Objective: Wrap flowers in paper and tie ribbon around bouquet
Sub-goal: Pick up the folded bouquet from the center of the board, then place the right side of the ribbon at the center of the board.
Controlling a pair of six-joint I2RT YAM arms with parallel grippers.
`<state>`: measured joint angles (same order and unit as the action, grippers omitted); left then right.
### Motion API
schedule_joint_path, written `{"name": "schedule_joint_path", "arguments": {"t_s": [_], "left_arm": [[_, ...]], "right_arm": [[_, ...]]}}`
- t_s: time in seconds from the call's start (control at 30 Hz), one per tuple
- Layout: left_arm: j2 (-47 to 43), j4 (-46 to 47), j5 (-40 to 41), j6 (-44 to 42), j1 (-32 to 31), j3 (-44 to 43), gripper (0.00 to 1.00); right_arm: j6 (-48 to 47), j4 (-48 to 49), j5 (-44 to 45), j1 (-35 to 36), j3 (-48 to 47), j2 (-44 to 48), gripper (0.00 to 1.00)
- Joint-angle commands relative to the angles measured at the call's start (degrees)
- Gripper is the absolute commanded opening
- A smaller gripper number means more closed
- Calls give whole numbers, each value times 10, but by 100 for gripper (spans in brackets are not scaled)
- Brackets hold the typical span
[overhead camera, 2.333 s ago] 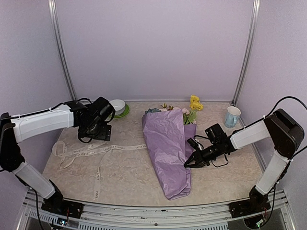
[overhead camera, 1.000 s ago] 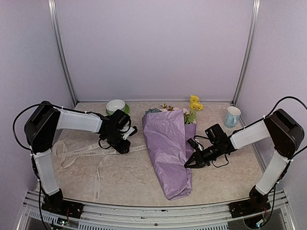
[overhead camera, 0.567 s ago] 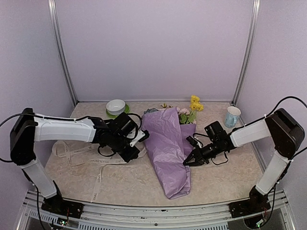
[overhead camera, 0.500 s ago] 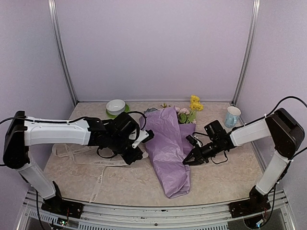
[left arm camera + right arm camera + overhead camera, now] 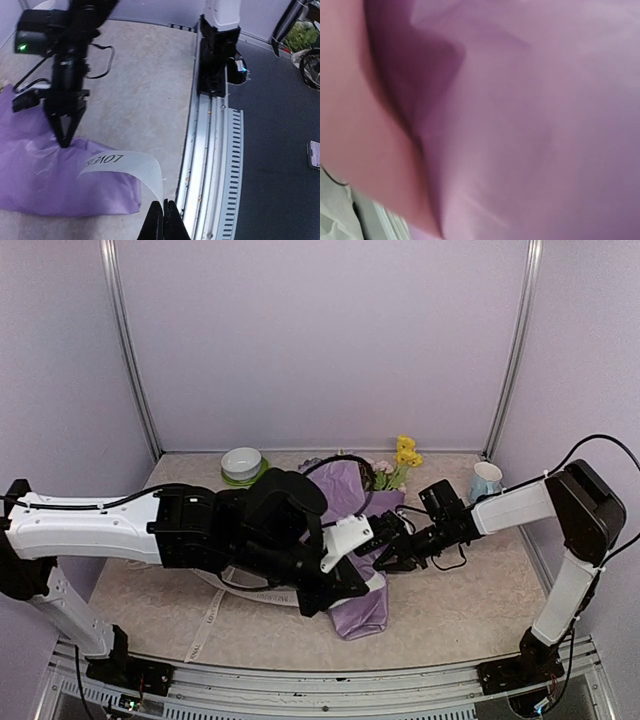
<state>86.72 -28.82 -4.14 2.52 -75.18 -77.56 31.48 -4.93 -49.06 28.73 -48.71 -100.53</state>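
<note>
The left gripper (image 5: 163,220) was over the left side of the tabletop (image 5: 470,600) a second ago, with its jaws almost fully open. Now its jaws are shut tight on the long cream-white cloth ribbon (image 5: 131,166) with dark letters. The whole left arm has swung over to the middle. It now hangs over the thin end of the bouquet (image 5: 365,612), a cone of lilac-pink paper (image 5: 30,170). The ribbon came along with it. The left wrist view shows it curling up from the paper to the shut tips, with the word LOVE on it. The rest of it trails back under the arm toward the near left corner.

The bouquet lies in the middle of the tabletop. Its thin end points at the near edge. The yellow and pink flowers (image 5: 403,455) with green leaves point at the far edge.

The right gripper (image 5: 64,141) is shut too. Its tips press down on the paper on the right side of the cone. It has slid a little toward the far edge. I cannot tell if it pinches a fold or just pushes.

I think this means the wrapping is done and the tying has begun. The ribbon is across the cone but not yet around it.

A white bowl on a green plate (image 5: 242,462) sits by the far edge, and a pale cup (image 5: 485,481) sits near the far right corner.
</note>
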Motion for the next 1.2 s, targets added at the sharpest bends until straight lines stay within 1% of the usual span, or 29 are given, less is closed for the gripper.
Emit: {"name": "schedule_joint_path", "arguments": {"t_s": [0.0,0.1,0.2,0.3,0.37,0.5,0.67,0.73,0.83,0.93,1.0,1.07,1.17], "left_arm": [[95,-2,-18,-39,-59,-69,0],[163,-3,-38,-75,-81,-132,0],[232,-17,-42,-100,-89,-198,0],[284,-19,-16,-107,-96,-257,0],[306,0,-3,-111,-106,-276,0],[342,36,69,-113,-125,-273,0],[387,55,128,-86,-138,-273,0],[395,82,141,-87,-142,-262,0],[398,137,149,-108,-146,-242,0],[396,196,206,-152,-142,-222,0],[389,233,229,-183,-130,-212,0],[369,278,224,-202,-109,-193,0],[338,319,102,-220,-67,-171,0]], "right_arm": [[22,7,0,10,-30,-9,0],[21,-7,8,23,-50,-10,0],[26,-11,14,29,-57,-1,0],[24,-23,24,35,-61,19,0],[21,-33,28,41,-63,30,0],[10,-42,29,53,-63,39,0],[3,-50,31,63,-67,46,0],[5,-51,30,66,-69,48,0],[10,-51,30,71,-71,47,0],[13,-52,24,71,-82,46,0],[9,-62,18,71,-98,42,0],[-3,-86,15,71,-122,34,0],[-18,-111,28,70,-155,24,0]]}}
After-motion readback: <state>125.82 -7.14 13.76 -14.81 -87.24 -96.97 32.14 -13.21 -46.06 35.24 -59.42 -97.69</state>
